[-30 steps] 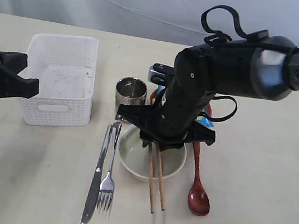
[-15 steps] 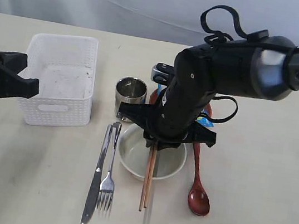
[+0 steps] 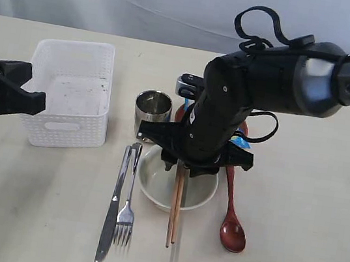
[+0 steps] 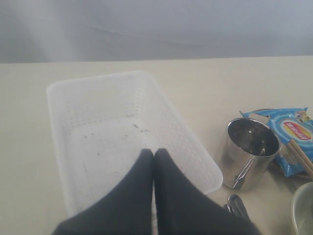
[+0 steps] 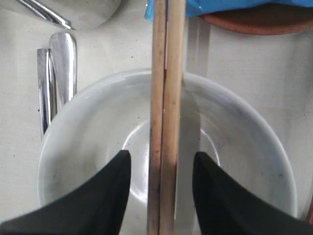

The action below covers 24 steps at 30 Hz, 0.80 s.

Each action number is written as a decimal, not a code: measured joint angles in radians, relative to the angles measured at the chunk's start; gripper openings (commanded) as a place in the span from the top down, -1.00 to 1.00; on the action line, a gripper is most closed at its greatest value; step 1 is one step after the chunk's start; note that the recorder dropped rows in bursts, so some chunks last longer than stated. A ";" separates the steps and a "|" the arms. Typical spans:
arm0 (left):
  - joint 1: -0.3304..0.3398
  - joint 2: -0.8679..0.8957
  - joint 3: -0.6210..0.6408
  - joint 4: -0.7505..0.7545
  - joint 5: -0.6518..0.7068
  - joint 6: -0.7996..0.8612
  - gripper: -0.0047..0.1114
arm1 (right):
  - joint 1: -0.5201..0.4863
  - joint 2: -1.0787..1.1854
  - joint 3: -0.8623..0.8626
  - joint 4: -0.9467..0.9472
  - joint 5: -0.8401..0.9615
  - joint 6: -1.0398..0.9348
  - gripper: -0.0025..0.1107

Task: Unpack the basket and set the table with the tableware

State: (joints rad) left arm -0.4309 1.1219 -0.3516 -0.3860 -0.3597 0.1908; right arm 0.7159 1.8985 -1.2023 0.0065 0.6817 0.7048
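Over the round cream bowl (image 3: 151, 181), the right jaws stand open on either side of a pair of brown wooden chopsticks (image 3: 174, 213).
Both black fingers (image 5: 110, 196) are clear of the chopsticks, which lie side by side across the bowl with their far ends over a blue packet. A steel knife (image 3: 110, 214) and a steel fork (image 3: 127, 213) lie just left of the bowl, a dark red spoon (image 3: 232, 226) just right of it, and a shiny steel cup (image 3: 152, 109) stands behind. A reddish-brown round plate (image 5: 254, 22) is mostly hidden by the right arm (image 3: 267, 85). The white perforated plastic basket (image 3: 63, 129) sits at the left, nothing in it, and the left jaws hang above it, pressed shut and gripping nothing.
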 measured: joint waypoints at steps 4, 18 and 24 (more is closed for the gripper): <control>0.000 0.000 0.000 0.000 0.000 0.000 0.92 | 0.000 0.000 0.000 -0.006 0.000 0.000 0.11; 0.000 0.000 0.000 0.000 0.000 0.000 0.92 | 0.000 -0.246 0.000 -0.065 0.167 -0.057 0.11; 0.000 0.000 0.000 0.000 0.000 0.000 0.92 | 0.040 -0.464 0.030 -0.241 0.257 -0.078 0.64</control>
State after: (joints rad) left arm -0.4309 1.1219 -0.3516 -0.3860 -0.3597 0.1908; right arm 0.7556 1.4346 -1.1720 -0.2342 0.9385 0.6266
